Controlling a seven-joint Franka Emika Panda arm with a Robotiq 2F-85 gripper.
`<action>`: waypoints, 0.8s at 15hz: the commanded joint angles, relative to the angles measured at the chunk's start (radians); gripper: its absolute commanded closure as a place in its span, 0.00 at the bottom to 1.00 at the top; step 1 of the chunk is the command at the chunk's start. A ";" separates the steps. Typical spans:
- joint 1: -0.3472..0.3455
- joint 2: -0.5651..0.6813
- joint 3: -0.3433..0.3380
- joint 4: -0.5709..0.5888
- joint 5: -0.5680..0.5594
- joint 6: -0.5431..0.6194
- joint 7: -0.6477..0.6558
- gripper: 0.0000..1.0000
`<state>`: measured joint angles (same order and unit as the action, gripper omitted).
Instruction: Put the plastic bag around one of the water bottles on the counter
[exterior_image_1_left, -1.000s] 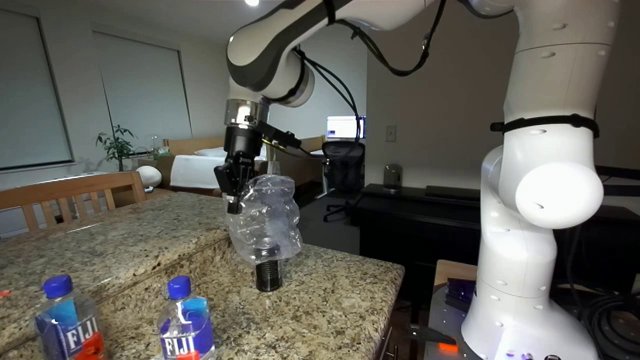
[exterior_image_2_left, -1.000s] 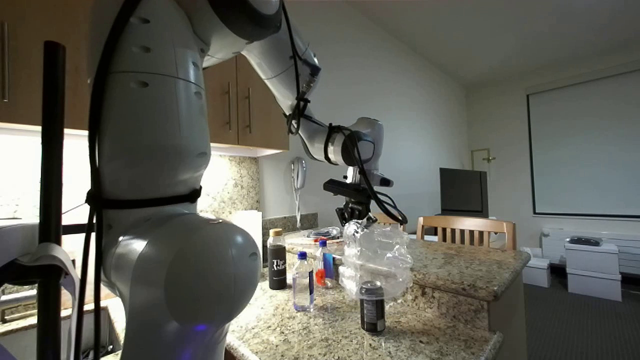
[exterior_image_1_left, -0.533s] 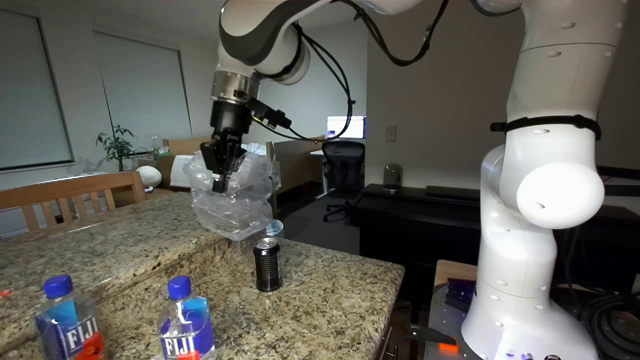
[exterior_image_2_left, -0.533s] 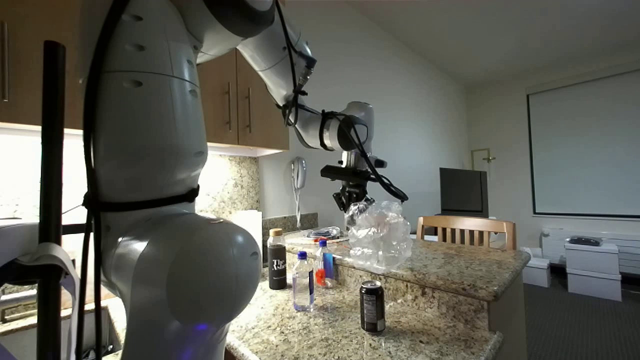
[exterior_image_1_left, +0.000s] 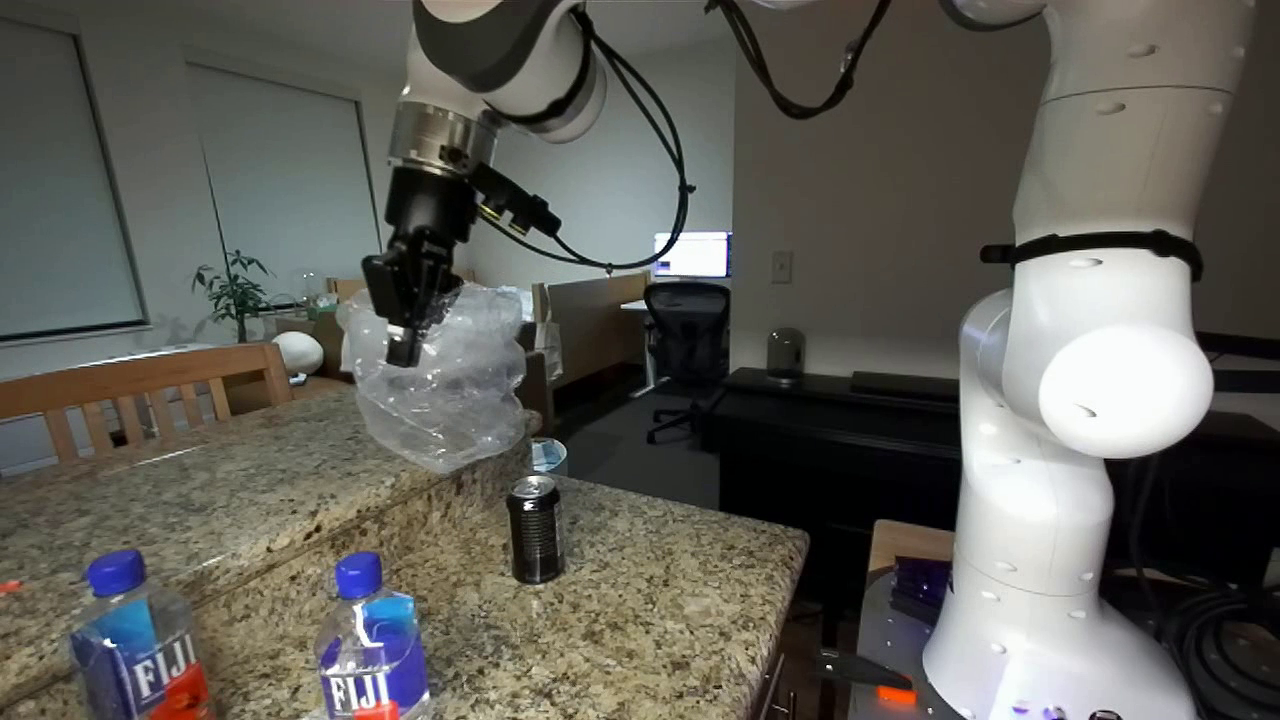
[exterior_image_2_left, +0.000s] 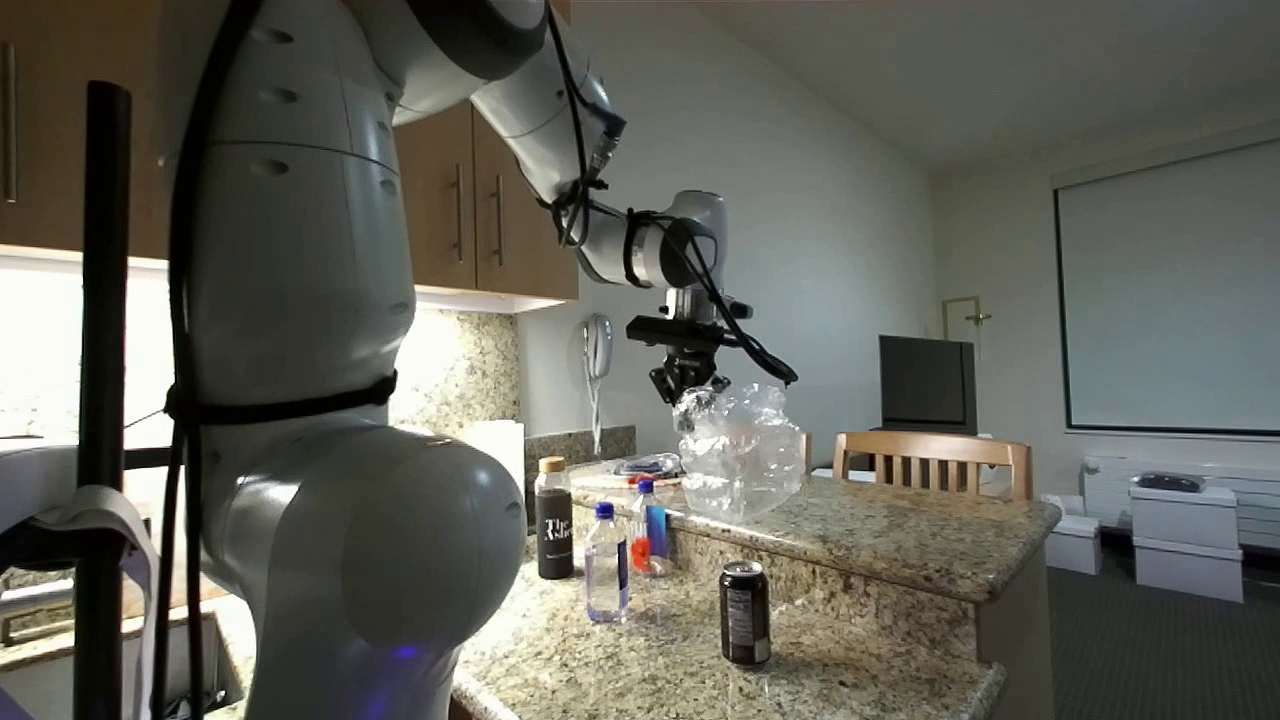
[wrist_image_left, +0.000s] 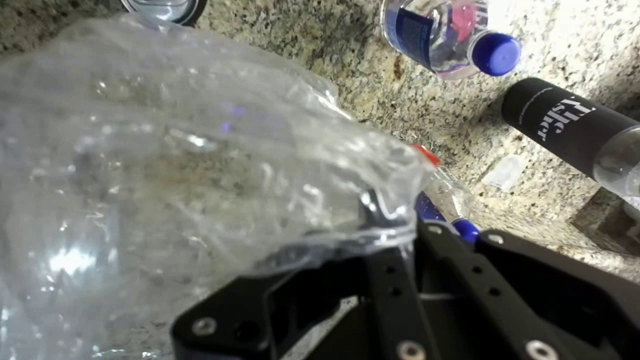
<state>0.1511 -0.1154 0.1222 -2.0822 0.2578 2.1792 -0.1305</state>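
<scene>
Black and jointed, the 2-fingered gripper (exterior_image_1_left: 408, 345) is pointed downward, and the edge of a large, clear, crinkled plastic bag (exterior_image_1_left: 450, 385) is pinched between its fingertips, as is shown most closely in the wrist view. The bag, whitish where it is creased, is hung to the side of the gripper and below it; in both exterior views it is seen against the raised level of the speckled tan-and-brown granite counter (exterior_image_2_left: 930, 525), though whether that surface is touched cannot be told. The gripper is carried by a long white robot arm (exterior_image_1_left: 1110, 170). On the lower level, a black, cylindrical metal can (exterior_image_2_left: 745, 615) is stood upright, below the bag and apart from it. Farther along, a small, clear, blue-capped water bottle (exterior_image_1_left: 375, 650) is placed upright outside the bag, with an identical bottle (exterior_image_1_left: 140, 650) set near it, closer to the raised level; "FIJI" can be read on the 2 labels. Past these, a tall dark bottle (exterior_image_2_left: 555, 525) with a tan cap is stood, "The Asher" being legible on it in the wrist view. Beyond the counter, a slatted light-wood chair (exterior_image_2_left: 935, 445), a black office chair (exterior_image_1_left: 687, 320) and a lit monitor (exterior_image_1_left: 690, 250) can be made out.
</scene>
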 joint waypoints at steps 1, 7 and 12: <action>0.014 0.003 0.012 0.046 -0.001 -0.067 -0.009 0.89; 0.051 0.020 0.039 0.112 0.022 -0.196 -0.040 0.89; 0.059 0.023 0.057 0.119 0.003 -0.218 -0.002 0.89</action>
<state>0.2145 -0.0936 0.1747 -1.9665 0.2606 1.9641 -0.1334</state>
